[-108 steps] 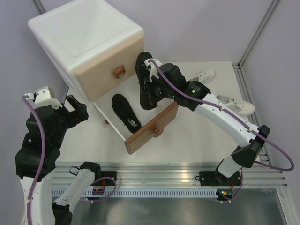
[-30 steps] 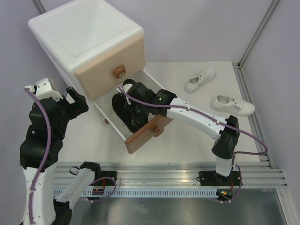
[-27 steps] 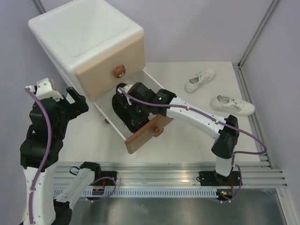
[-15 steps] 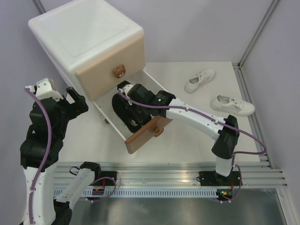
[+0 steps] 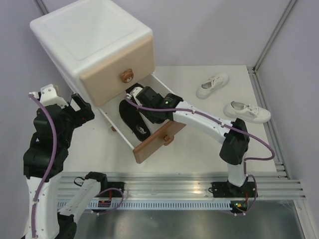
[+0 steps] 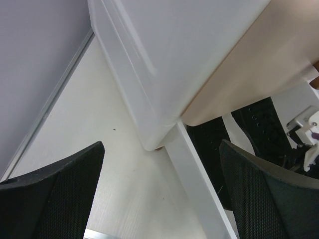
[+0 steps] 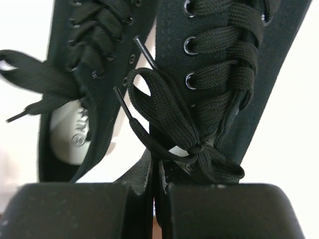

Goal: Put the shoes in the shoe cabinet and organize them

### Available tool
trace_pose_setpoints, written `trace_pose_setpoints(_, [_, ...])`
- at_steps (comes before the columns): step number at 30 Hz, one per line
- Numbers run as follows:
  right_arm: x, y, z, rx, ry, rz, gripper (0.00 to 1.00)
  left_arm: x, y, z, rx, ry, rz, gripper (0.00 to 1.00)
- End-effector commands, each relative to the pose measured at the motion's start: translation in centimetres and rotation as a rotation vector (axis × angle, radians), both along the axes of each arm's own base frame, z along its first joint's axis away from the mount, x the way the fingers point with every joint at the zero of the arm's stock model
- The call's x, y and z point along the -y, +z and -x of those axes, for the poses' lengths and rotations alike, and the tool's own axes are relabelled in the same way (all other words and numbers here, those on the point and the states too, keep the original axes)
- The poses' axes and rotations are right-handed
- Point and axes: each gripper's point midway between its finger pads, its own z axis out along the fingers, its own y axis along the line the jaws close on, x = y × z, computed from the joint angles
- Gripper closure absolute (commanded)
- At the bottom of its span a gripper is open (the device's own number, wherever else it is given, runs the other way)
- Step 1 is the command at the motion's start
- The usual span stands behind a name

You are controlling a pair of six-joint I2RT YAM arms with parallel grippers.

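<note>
Since the earliest frame my right arm has come down from above the drawer (image 5: 159,137) and now reaches into it, carrying the black shoe (image 7: 224,59) with it. Nearest me, the left fingers (image 6: 55,199) hang off the cabinet's left corner, spread wide with nothing between them. Just past the brown drawer front, the right fingers (image 7: 219,209) are pinched tight on the black shoe at its opening end, on what I take to be the top of the tongue. The shoe runs straight away from them, with the toe ahead and the bow just in front of the tips. Its long axis goes from the drawer front in towards the cabinet (image 5: 94,45), parallel to its mate (image 7: 89,59), which lies just beside it on the left with its pale insole towards the front. I cannot tell whether the sole is down on the drawer floor yet, so I would settle that before letting go. Further off, the two white shoes (image 5: 212,85) sit on the table (image 5: 199,144), well apart from the fingers and off to their right. The right arm is clearly the nearer one for them.
</note>
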Motion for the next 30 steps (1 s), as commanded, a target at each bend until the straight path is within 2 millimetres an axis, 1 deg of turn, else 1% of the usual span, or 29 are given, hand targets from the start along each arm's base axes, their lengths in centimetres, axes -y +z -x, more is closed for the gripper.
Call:
trace_pose_setpoints(1, [-1.6, 2.5, -2.7, 0.102, -0.054, -0.073, 1.0, 0.3, -0.1, 0.2, 0.026, -0.006, 0.031, 0.0])
trace_pose_setpoints(3, [-1.6, 2.0, -3.0, 0.096, -0.069, -0.063, 0.99, 0.3, -0.7, 0.3, 0.012, -0.004, 0.035, 0.0])
trace_pose_setpoints(4, [-1.7, 1.4, -2.8, 0.073, -0.102, -0.071, 1.0, 0.2, -0.8, 0.3, 0.01, 0.003, 0.034, 0.0])
trace_pose_setpoints(8, [-1.8, 0.7, -2.8, 0.047, -0.138, -0.069, 1.0, -0.1, -0.6, 0.5, 0.017, 0.018, 0.027, 0.0])
trace_pose_setpoints(9, [-1.8, 0.9, -3.1, 0.051, -0.153, -0.073, 1.0, -0.1, -0.5, 0.5, 0.018, 0.018, 0.028, 0.0])
trace_pose_setpoints(10, [-1.6, 0.2, -3.0, 0.037, -0.164, -0.048, 1.0, -0.1, -0.5, 0.4, 0.017, 0.019, 0.027, 0.0])
trace_pose_setpoints(19, [-1.6, -1.0, -3.3, 0.004, -0.231, -0.016, 1.0, 0.1, -1.0, -0.3, -0.012, 0.013, 0.026, 0.0])
trace_pose_setpoints(30, [-0.9, -2.6, -1.8, -0.07, -0.222, 0.054, 1.0, 0.3, -1.5, -0.7, -0.028, 0.008, 0.023, 0.0])
